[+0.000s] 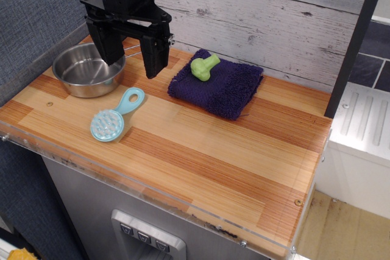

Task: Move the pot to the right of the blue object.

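Observation:
The shiny steel pot [87, 70] sits at the back left of the wooden table; its thin wire handle [132, 53] points right and runs behind and below my fingers. The light blue brush [115, 116] lies in front of the pot, bristled head toward the front left, handle toward the back right. My black gripper [132, 58] hangs over the brush's handle. Its two fingers are spread apart and hold nothing.
A dark purple folded cloth [219, 87] lies right of the gripper with a green toy [204, 66] on its back left part. A wooden plank wall [262, 22] stands behind. The table's front edge [152, 190] has a clear plastic lip.

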{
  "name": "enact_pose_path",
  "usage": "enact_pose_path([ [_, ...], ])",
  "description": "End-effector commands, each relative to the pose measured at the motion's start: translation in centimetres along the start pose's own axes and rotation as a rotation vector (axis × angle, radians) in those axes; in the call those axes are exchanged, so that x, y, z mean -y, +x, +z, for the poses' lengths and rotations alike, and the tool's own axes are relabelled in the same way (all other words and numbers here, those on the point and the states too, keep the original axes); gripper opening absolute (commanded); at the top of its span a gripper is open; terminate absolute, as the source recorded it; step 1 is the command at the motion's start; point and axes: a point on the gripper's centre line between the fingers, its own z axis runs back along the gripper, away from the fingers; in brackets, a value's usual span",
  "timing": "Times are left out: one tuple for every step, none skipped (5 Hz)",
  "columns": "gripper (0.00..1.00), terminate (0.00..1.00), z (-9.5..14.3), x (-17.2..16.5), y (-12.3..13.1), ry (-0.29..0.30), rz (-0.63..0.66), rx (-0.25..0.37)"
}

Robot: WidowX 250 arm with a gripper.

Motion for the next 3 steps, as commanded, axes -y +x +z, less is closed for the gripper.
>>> enact_pose_path([
  [1.0,0.0,0.0,0.0,0.0,0.0,0.0,0.0],
  [1.0,0.0,-0.9,-1.8,1.2,0.0,0.044,0.013],
  [1.0,0.0,-1.7,-4.4,2.6,0.004,0.1,0.032],
])
